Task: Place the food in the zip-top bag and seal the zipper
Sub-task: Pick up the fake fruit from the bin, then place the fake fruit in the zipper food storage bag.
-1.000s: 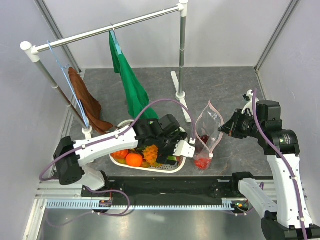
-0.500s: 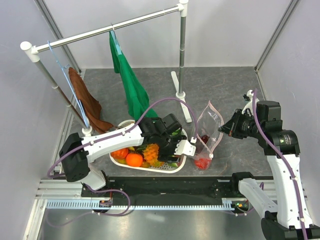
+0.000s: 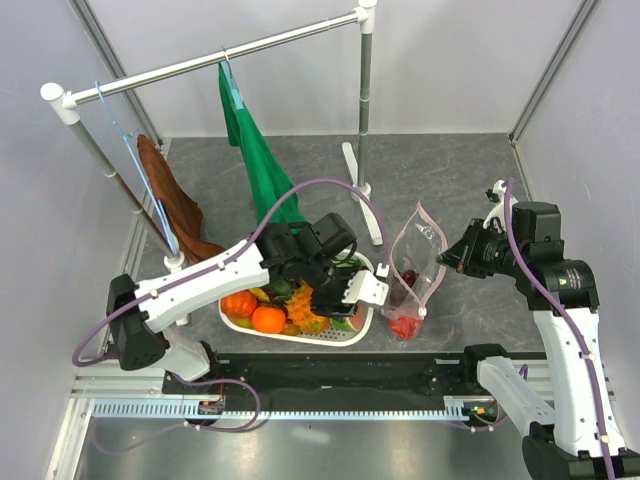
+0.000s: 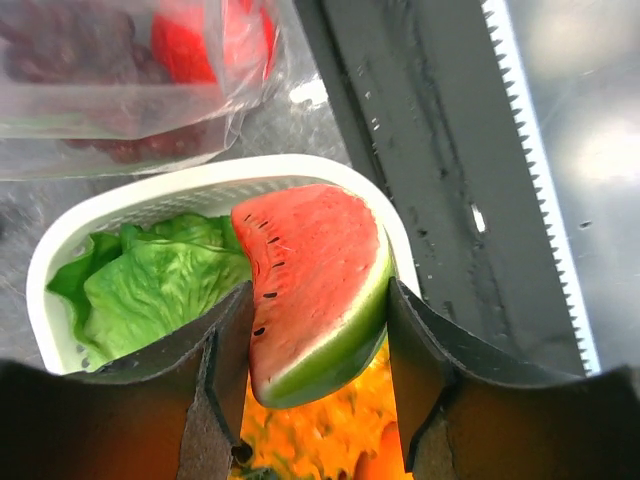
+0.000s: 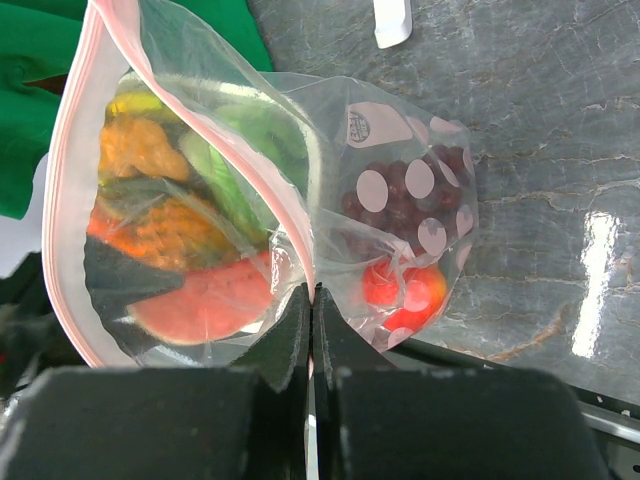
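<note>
Arms split the loading overhead: left gripper (image 3: pixel 365 291) over basket (image 3: pixel 290 338), right gripper (image 3: pixel 448 258) holding bag (image 3: pixel 418 250) just beside it. Left wrist: it clamps a watermelon slice (image 4: pixel 315 285) above lettuce (image 4: pixel 150 290); a release back into the basket likely follows. Right wrist: jaws pinch the pink zipper (image 5: pixel 65 160); the crinkly clear mouth gapes, with grapes (image 5: pixel 400 205) inside.

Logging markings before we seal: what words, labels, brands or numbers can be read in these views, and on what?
No text reads clearly in any view.
zip-top bag: one small rounded printed emblem, too blurred to read.
Pale dots on the same bag: pattern only, no characters.
</note>
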{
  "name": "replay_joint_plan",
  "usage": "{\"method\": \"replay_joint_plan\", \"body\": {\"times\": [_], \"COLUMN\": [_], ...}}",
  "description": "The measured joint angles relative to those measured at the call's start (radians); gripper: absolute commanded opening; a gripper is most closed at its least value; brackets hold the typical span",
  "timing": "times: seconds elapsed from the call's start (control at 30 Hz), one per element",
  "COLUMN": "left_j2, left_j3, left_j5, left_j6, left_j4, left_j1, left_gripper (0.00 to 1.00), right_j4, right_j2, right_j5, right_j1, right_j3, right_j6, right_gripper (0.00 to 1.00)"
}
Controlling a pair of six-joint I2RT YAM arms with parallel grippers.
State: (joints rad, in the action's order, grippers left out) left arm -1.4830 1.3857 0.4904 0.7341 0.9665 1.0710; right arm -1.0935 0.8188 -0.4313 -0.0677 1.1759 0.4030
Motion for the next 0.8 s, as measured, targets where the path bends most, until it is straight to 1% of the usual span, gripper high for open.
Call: {"method": "replay_joint_plan", "body": {"times": [0.17,0.37,0.5,0.63,0.8], "left_j2": [0.045,0.099,0.114,0.109,0.068], "left_j3": [0.087,0.252,0.393,0.542,0.716], "left_j5": [0.040,0.084,0.114,0.114,0.072], "left_j6": [-0.005,-0.017,-0.055,-0.117,-0.209], "left_j4": [0.079,0.175,0.225,0.232,0.182], "left_j1": [0.002,0.002,0.003,0.003,0.003], "left_gripper": [0.31,0.30,0.29,0.29,0.28], "right_j4": [0.000,0.002,0.006,0.019,0.038], "right_j2": [0.000,0.008,0.019,0.025,0.024], "right_j5": [0.000,0.000,-0.002,-0.013,-0.044], "right_j1": [0.000,0.000,0.000,0.000,0.000], "right_j3": [0.000,0.000,0.000,0.000,-0.005], "right_j6": [0.000,0.000,0.000,0.003,0.021], "right_gripper": [0.00,0.00,0.00,0.00,0.00]}}
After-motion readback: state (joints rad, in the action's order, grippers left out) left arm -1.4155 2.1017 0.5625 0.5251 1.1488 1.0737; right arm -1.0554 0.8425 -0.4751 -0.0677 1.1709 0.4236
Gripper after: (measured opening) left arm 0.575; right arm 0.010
